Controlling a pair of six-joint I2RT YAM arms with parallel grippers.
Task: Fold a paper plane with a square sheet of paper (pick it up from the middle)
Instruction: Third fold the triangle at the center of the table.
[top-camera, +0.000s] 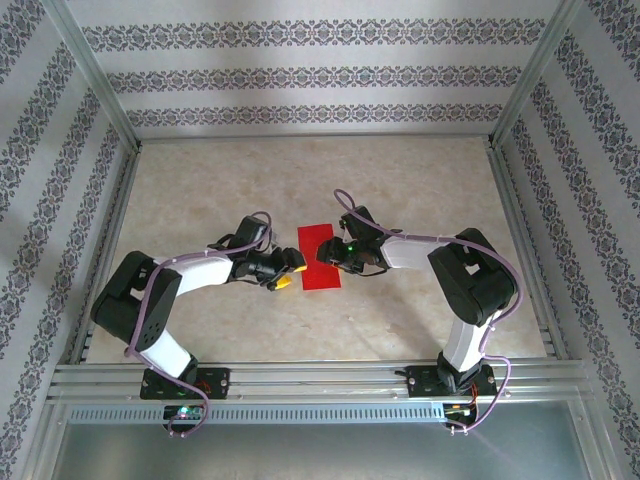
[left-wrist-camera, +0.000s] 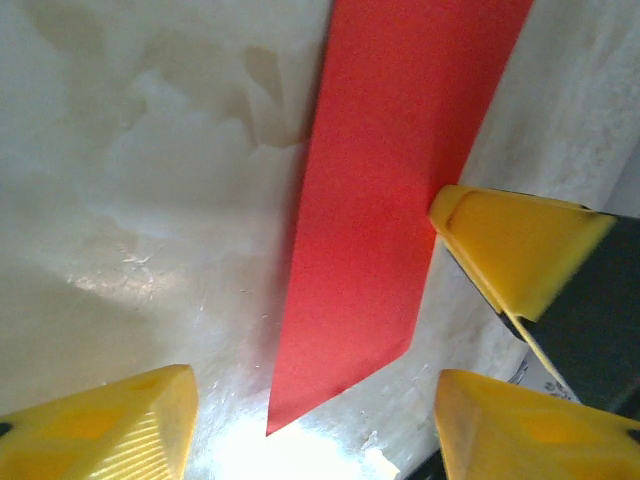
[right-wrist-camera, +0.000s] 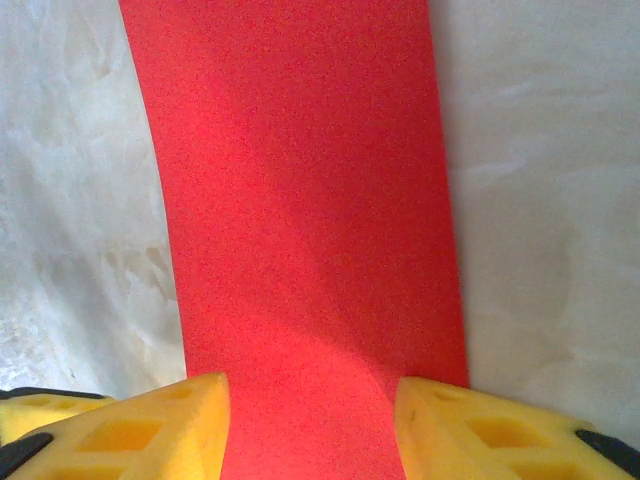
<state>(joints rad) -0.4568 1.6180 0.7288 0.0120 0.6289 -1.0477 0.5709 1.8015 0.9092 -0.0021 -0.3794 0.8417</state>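
The red paper sheet (top-camera: 319, 256) (a narrow rectangle, seemingly folded once) was laid flat mid-table between both grippers. The left gripper (left-wrist-camera: 315, 375) was set with fingers apart around one corner, and the right gripper (right-wrist-camera: 310, 400) was spread over the middle of the sheet, with nothing pinched. The sheet could be slid or its crease skewed by one-sided pressure on the glossy marbled tabletop (top-camera: 420, 190), which was enclosed by patterned wallpaper (top-camera: 320, 75).

the red paper (right-wrist-camera: 310, 230) looked matt and finely grainy; the marbled table (left-wrist-camera: 140, 200) was smooth with a glossy sheen; the yellow fingers (right-wrist-camera: 160, 425) looked like moulded plastic.
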